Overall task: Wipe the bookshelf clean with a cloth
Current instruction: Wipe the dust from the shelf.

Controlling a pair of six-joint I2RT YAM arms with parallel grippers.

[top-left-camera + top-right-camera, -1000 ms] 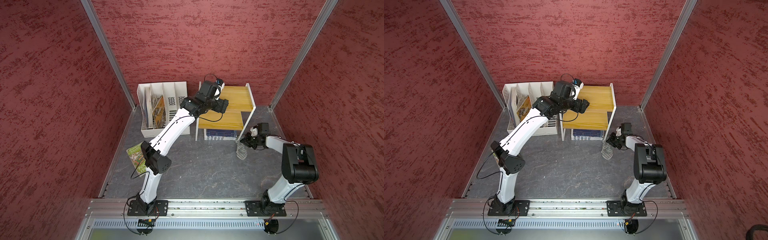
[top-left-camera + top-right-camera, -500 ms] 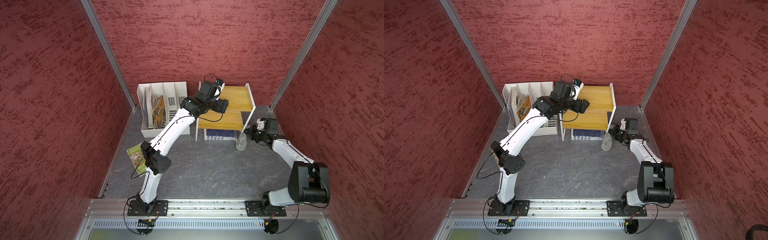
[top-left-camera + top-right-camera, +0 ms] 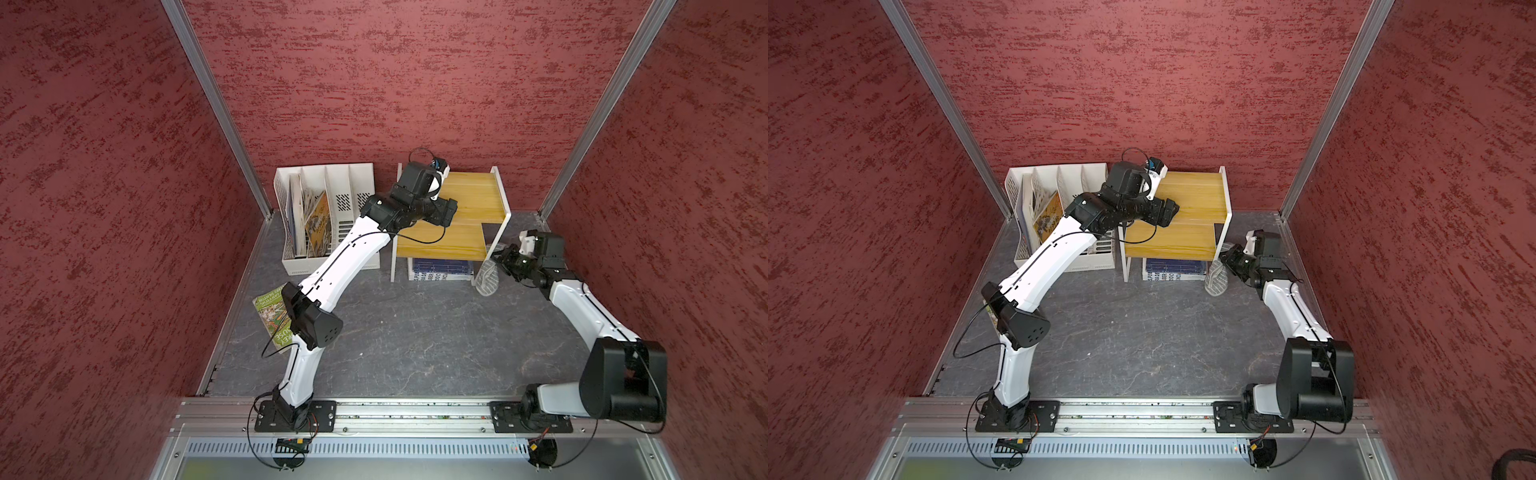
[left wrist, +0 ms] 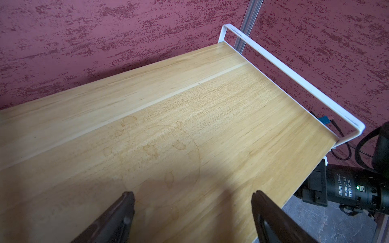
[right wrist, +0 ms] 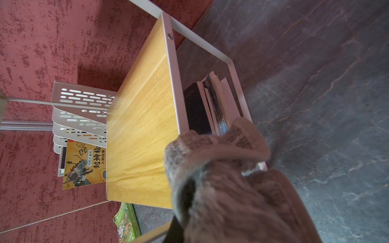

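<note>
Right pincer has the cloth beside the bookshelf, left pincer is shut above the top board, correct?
Not quite. The left pincer is open, jaws wide apart above the top board of the bookshelf, as the left wrist view shows. The right pincer does hold the cloth beside the bookshelf.

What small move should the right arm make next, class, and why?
Probably keep sliding the cloth along the white front leg of the bookshelf, to wipe it. The right gripper, jaws shut on the cloth, holds it against that leg, off the wood, while stains show on the upper board under the open left gripper.
</note>
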